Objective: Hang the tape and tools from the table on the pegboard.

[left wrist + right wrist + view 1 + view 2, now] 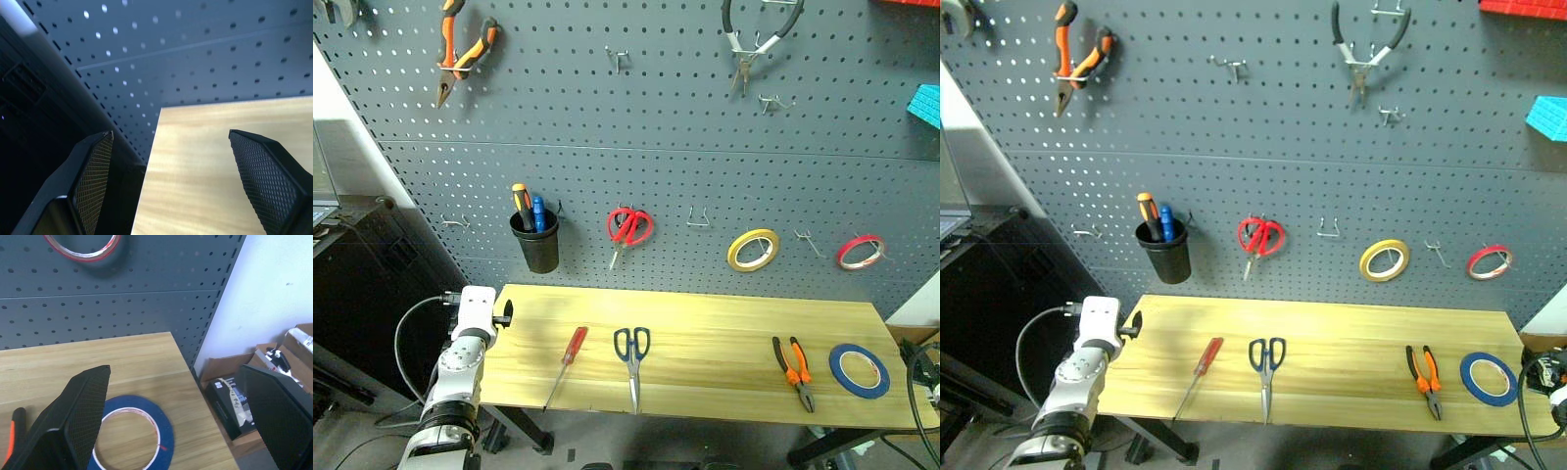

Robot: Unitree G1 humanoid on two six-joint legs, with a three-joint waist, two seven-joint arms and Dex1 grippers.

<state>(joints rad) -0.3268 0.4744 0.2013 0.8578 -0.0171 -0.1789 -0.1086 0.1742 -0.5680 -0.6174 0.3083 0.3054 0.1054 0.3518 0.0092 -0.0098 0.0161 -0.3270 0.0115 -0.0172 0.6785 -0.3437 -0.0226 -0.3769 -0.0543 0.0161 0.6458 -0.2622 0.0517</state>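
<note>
Smooth pale wood table (705,333), matt perforated metal pegboard (656,117), glossy blue tape (860,370).

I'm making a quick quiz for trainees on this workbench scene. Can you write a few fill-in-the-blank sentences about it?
1. The blue tape lies flat on the ____.
2. On the pegboard, the red-handled scissors hang left of the ____ tape roll.
3. The red-handled screwdriver lies to the left of the blue-handled ____.

Missing words: table; yellow; scissors
</note>
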